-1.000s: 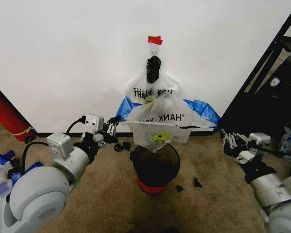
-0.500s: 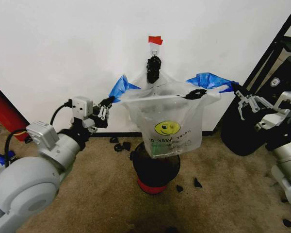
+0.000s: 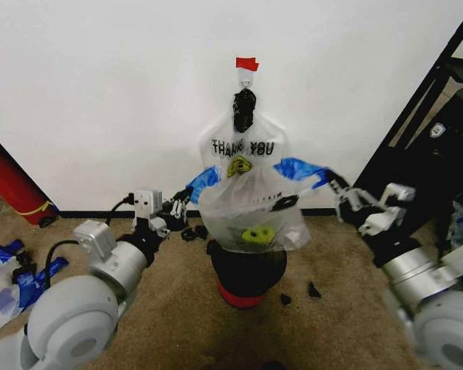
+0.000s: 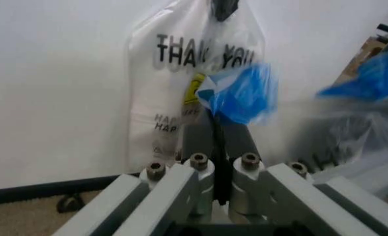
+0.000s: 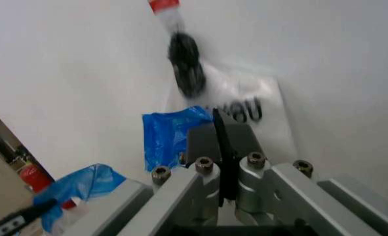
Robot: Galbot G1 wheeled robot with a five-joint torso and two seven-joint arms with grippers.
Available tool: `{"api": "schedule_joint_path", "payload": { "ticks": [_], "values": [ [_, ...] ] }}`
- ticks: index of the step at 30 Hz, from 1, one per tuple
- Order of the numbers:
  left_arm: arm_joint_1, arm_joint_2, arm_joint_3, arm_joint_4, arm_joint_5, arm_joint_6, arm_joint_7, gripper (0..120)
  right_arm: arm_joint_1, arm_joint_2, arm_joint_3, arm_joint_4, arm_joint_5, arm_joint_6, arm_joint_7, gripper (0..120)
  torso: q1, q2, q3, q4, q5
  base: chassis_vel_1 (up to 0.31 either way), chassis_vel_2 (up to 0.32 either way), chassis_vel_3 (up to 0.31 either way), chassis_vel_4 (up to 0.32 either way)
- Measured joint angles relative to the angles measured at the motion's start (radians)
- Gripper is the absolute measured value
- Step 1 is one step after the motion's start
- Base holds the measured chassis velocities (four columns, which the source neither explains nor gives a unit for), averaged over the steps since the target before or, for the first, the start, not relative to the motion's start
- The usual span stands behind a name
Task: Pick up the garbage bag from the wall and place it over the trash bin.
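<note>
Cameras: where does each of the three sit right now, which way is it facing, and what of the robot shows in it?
Head view: high on the robot, looking forward and down at the wall, the garbage bag above the trash bin; both arms show, left gripper and right gripper on the blue handle tips.
Left wrist view: behind the shut left gripper, facing the wall.
Right wrist view: behind the shut right gripper, facing the wall.
Shared: the hanging THANK YOU bag shows in all three.

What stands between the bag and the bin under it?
Nothing visible. The bag hangs just above the bin, held by its blue tips in the left hand and right hand. The THANK YOU bag hangs behind.
</note>
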Motion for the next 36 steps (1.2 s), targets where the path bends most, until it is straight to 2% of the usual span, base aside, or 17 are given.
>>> {"api": "schedule_joint_path", "payload": {
  "ticks": [7,12,18,22,26,36],
  "values": [
    [0.052,-0.035,0.012,0.0,0.062,-0.014,0.009,0,-0.018,0.062,-0.072,-0.106,-0.09,0.014,-0.006,0,0.0,0.0,0.0,-0.0004,0.0002,0.0,0.0,0.0,0.0],
    [0.119,-0.121,0.061,0.055,0.159,-0.05,0.019,0,-0.03,0.087,-0.082,-0.203,-0.161,0.037,-0.007,0,0.0,0.0,0.0,-0.0001,0.0002,0.0,0.0,0.0,0.0],
    [0.151,-0.16,0.093,0.1,0.201,-0.067,0.018,0,-0.061,0.105,-0.087,-0.229,-0.237,0.043,-0.004,0,0.0,0.0,0.0,-0.0001,0.0002,0.0,0.0,0.0,0.0],
    [0.207,-0.212,0.147,0.124,0.271,-0.072,-0.001,0,-0.133,0.167,-0.104,-0.232,-0.33,0.038,0.026,0,0.0,0.0,0.0,-0.0002,0.0003,0.0,0.0,0.0,0.0],
    [0.252,-0.225,0.154,0.112,0.285,-0.043,-0.033,0,-0.189,0.192,-0.106,-0.211,-0.369,0.012,0.062,0,0.0,0.0,0.0,-0.0003,0.0002,0.0,0.0,0.0,0.0],
    [0.339,-0.211,0.159,0.079,0.286,0.021,-0.085,0,-0.26,0.193,-0.106,-0.202,-0.408,-0.045,0.094,0,0.0,0.0,0.0,-0.0002,0.0002,0.0,0.0,0.0,0.0]
  ]
}}
